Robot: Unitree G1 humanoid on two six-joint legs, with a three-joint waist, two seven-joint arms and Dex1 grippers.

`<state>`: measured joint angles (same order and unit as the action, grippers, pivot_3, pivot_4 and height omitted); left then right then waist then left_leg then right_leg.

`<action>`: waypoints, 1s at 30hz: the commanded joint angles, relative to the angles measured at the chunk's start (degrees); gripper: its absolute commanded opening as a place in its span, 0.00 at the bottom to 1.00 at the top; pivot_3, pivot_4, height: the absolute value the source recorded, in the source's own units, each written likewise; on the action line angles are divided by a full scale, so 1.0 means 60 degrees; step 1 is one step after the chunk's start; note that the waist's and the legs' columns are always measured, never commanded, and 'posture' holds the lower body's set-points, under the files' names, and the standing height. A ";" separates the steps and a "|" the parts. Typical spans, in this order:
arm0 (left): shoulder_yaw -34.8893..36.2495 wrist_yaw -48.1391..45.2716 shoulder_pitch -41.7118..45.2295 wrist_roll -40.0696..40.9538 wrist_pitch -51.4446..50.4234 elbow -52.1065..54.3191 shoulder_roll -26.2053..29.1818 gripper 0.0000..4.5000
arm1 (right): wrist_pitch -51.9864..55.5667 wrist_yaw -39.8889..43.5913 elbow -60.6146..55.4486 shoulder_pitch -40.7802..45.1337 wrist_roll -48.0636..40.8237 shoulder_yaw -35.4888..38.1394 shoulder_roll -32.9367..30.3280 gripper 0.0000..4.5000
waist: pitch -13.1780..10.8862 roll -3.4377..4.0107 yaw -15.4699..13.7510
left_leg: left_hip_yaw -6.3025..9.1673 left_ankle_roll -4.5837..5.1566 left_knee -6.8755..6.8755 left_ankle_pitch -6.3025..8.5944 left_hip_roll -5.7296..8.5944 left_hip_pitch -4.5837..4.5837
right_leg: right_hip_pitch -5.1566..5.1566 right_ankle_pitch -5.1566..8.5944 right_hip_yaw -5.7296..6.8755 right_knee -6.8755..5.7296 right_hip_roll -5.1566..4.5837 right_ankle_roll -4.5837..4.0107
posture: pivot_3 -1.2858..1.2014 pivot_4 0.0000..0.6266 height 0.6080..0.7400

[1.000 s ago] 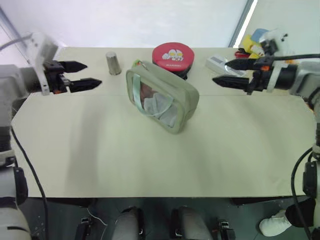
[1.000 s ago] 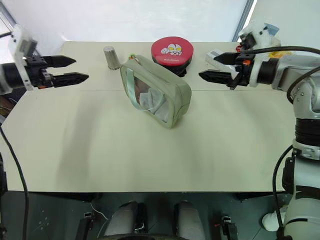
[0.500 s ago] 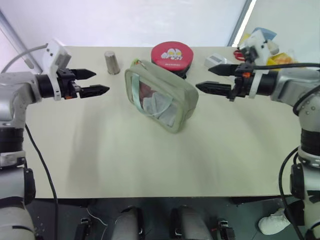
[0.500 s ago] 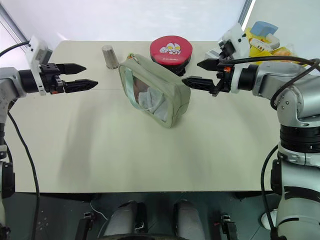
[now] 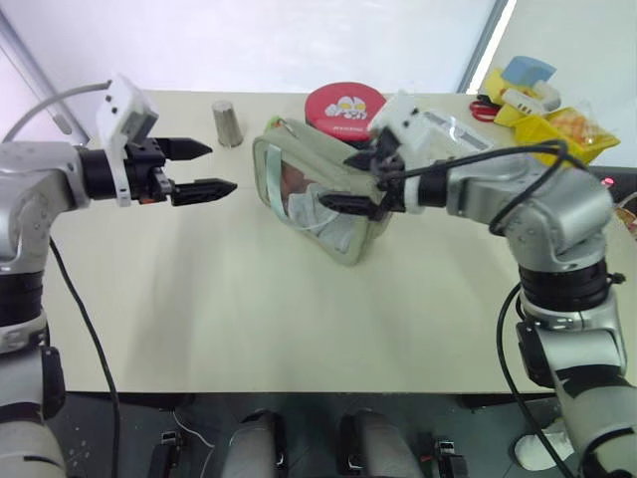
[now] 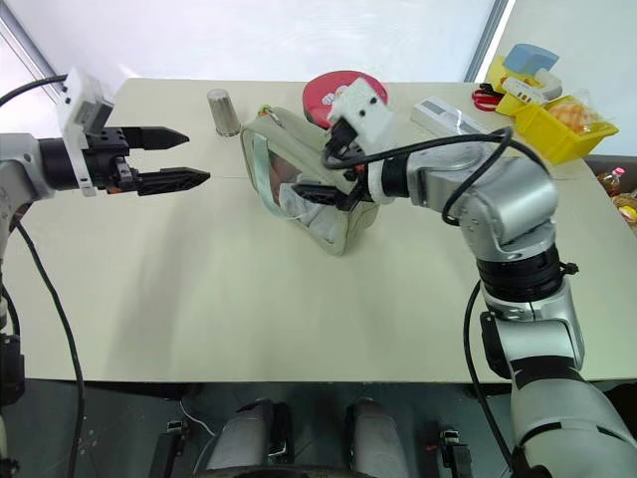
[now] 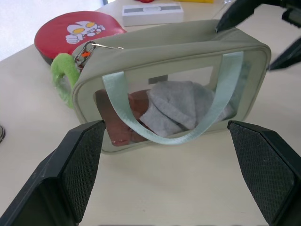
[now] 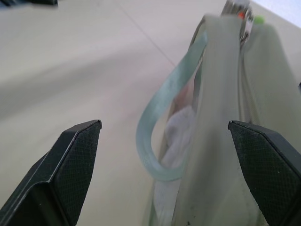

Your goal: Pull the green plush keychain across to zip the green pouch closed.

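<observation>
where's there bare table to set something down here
Free: the wide near strip of table in front of the green pouch, and the patch below the left gripper. Crowded: the far edge, with metal cup, red tin and yellow bin.

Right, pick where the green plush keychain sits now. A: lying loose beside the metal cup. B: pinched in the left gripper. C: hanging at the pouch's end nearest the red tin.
C: the green plush keychain hangs at the green pouch end, near the red tin.
</observation>
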<state>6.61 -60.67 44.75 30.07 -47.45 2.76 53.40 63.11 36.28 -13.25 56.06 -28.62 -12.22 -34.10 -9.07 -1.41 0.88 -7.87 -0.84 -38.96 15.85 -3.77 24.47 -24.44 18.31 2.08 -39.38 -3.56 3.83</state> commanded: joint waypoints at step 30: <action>0.0897 0.1247 -0.0576 0.0614 -0.0261 0.0753 -0.0056 1.00 | -1.3003 0.6184 0.7919 0.0452 0.3509 0.0081 -0.1895 0.18 | -0.0003 0.0002 0.0039 | -0.0001 0.0002 -0.0013 0.0001 -0.0005 -0.0009 | 0.0009 0.0000 0.0001 0.0000 0.0004 0.0000 | 0.52 0.24 1.00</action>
<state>10.45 -53.59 40.80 33.19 -49.92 6.40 52.90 -15.25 72.43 33.89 57.81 -7.19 -13.63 -45.59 -9.09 -1.39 1.11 -7.87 -0.83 -39.05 15.85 -3.80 24.40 -24.36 18.31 2.09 -39.39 -3.54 3.83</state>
